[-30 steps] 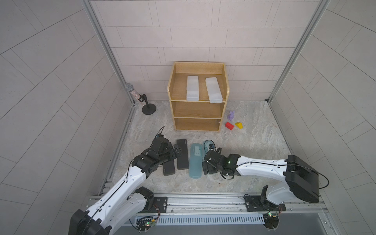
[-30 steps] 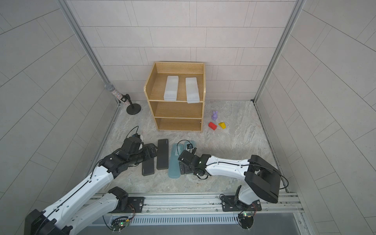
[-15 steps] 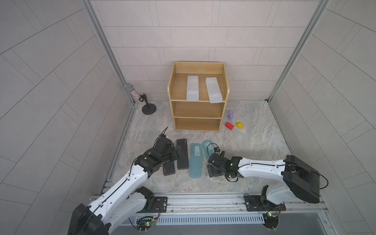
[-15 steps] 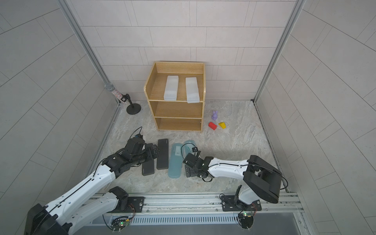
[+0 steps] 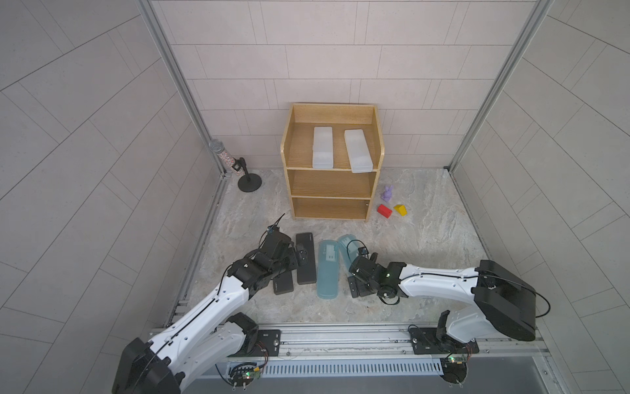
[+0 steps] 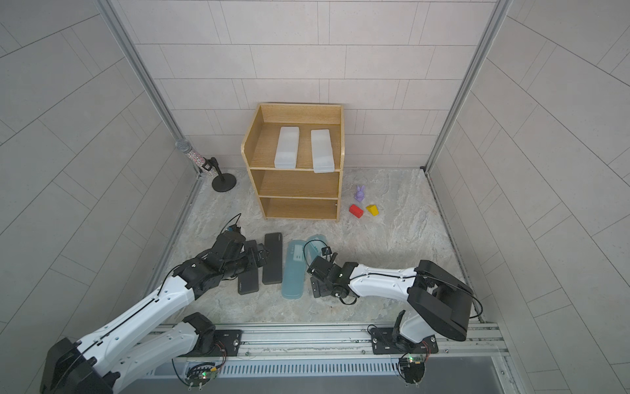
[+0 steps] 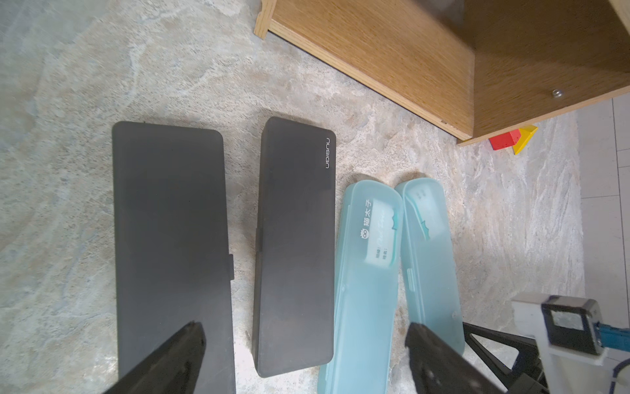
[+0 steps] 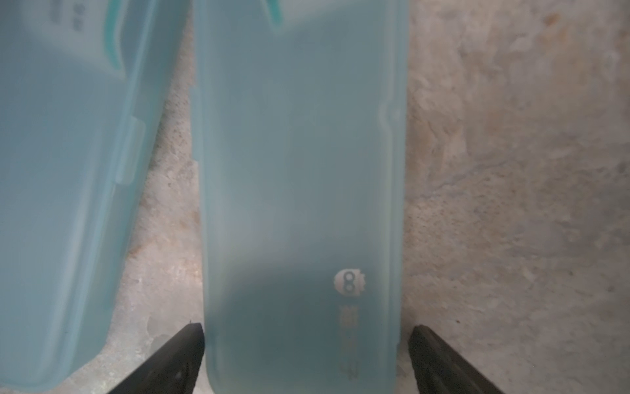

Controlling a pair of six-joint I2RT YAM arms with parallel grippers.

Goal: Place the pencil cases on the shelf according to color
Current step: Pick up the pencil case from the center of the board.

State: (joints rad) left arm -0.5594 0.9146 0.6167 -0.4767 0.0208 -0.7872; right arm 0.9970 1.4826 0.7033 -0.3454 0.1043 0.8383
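White arms (image 5: pixel 211 300) with black joints and cables.

Top views high, wide; wrists close, sharing teal cases (image 7: pixel 368 273)

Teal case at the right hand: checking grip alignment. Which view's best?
Right wrist view: the teal case fills it, straddled by the open right hand. Both top views hide its near end under the arm; left wrist shows nearly all.

In both top views the right end effector (image 5: pixel 354 281) covers most of the right teal case (image 5: pixel 347 243); only its far end shows. The left end effector (image 5: pixel 297 256) hides much of the left black case (image 5: pixel 283 286). In the right wrist view that case and the left teal case (image 8: pixel 68 170) are blurred and cropped. In the left wrist view the shelf (image 7: pixel 409 61), itself cropped, partly hides the red block (image 7: pixel 503 140).
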